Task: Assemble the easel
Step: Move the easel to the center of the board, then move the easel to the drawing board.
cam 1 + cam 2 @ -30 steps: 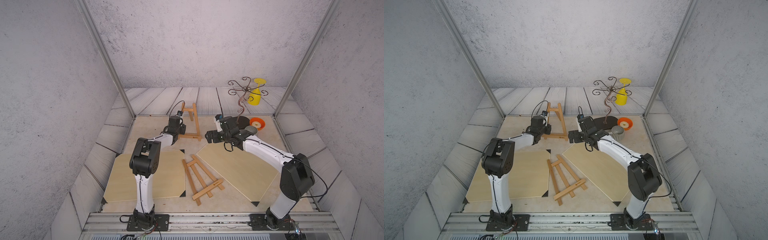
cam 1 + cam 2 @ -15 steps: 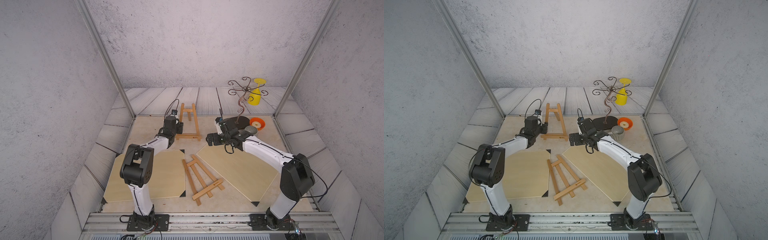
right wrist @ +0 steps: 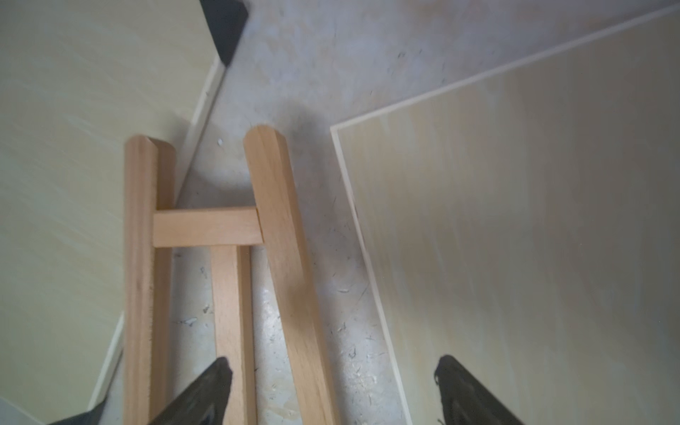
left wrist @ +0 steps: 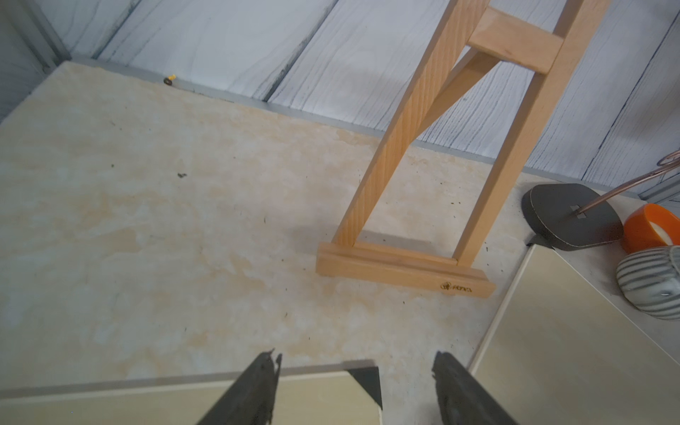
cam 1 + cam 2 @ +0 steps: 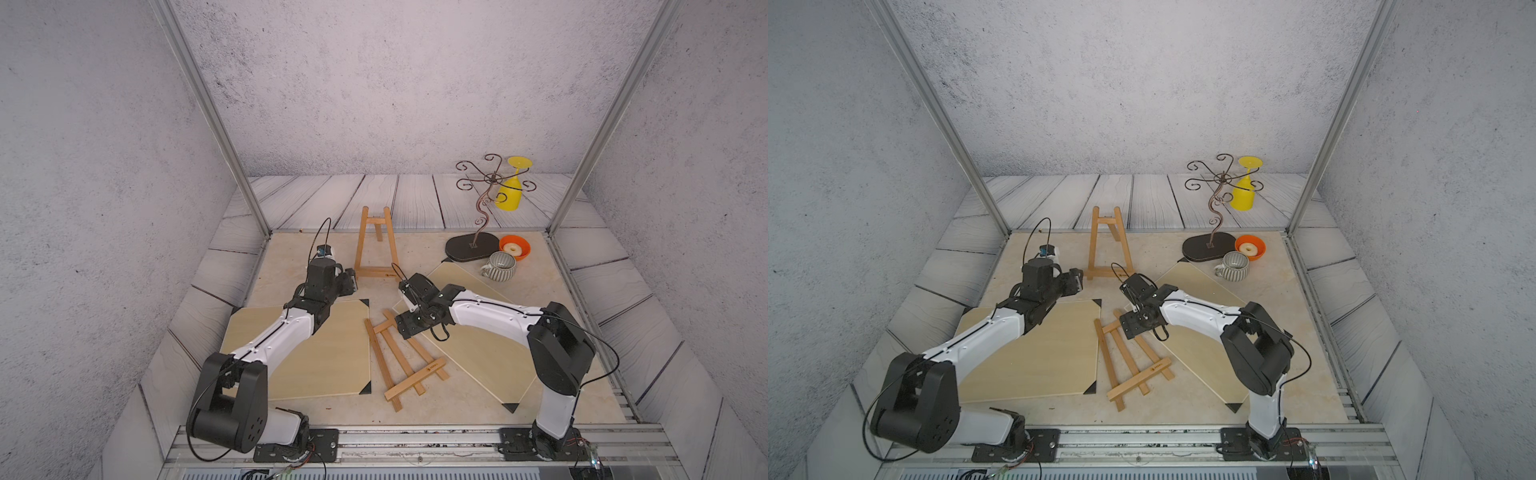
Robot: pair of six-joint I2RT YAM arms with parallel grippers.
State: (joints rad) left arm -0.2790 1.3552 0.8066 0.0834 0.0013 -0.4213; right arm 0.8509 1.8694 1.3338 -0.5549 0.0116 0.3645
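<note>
On the table point(image 5: 286, 257), between two plywood boards point(image 5: 316, 353), the flat easel point(image 5: 405, 357) lies with its long axis running diagonally from the front back to its top end. That end sits just under the right arm point(image 5: 490, 309), whose jaws are spread and grip nothing. This arm is the nearer. The left arm point(image 5: 282, 336), jaws likewise released, faces the standing easel point(image 5: 374, 273).
</note>
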